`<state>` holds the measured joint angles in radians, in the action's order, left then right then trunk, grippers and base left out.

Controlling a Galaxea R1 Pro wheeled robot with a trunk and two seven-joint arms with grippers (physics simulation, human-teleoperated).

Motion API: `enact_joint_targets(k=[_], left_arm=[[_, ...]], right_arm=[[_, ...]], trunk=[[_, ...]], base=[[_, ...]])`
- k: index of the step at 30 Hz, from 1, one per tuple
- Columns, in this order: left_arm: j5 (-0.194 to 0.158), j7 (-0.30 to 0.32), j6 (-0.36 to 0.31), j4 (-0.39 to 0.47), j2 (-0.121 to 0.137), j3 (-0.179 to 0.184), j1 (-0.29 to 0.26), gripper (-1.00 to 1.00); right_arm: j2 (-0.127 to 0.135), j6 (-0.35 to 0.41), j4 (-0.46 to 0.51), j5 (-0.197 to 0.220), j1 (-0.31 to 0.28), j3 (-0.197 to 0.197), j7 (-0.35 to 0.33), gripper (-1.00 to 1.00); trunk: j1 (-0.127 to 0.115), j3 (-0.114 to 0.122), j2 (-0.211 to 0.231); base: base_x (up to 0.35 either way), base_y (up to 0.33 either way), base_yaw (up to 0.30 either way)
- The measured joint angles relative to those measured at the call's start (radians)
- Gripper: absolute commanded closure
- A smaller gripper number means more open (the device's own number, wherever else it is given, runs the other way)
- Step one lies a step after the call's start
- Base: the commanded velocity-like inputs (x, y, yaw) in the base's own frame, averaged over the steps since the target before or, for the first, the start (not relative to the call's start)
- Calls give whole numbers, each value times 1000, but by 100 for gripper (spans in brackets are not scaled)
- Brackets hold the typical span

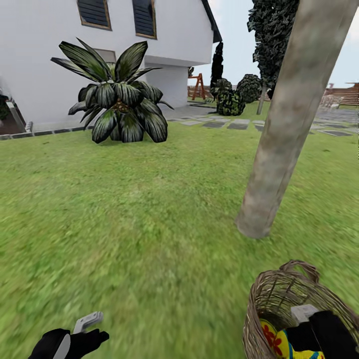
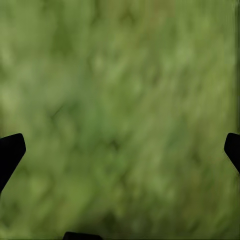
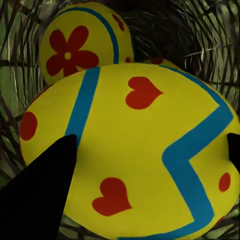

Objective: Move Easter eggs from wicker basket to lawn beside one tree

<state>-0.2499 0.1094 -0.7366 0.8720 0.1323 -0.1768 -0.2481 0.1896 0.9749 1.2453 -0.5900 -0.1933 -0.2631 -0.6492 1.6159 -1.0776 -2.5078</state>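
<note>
No text, label, brand, number or sign can be read in any of the views. The Easter eggs (image 3: 135,150) carry only painted decoration: red hearts and a red flower, red dots, and blue-green bands, none of which forms a letter or a figure. The house wall (image 1: 45,55) is plain white with no plate or number on it.
</note>
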Motion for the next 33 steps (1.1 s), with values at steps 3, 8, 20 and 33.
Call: enact_joint_targets(k=[3,8,20,33], left_arm=[[0,0,-1,0,0,1,0,-100],[0,0,-1,0,0,1,0,-100],[2,-3,2,-20,-18,3,0,-100],[3,-7,1,-21,-21,0,0,-100]], right_arm=[[-2,2,5,-5,0,-1,2,100],[-1,1,7,-6,0,-20,10,100],[-147,-25,30,83,0,-66,512,100],[-170,10,24,117,0,-28,551,100]], trunk=[[-1,12,1],[-4,31,2],[-9,77,5],[-15,128,8]], base=[[0,0,0],[0,0,0],[0,0,0],[0,0,0]])
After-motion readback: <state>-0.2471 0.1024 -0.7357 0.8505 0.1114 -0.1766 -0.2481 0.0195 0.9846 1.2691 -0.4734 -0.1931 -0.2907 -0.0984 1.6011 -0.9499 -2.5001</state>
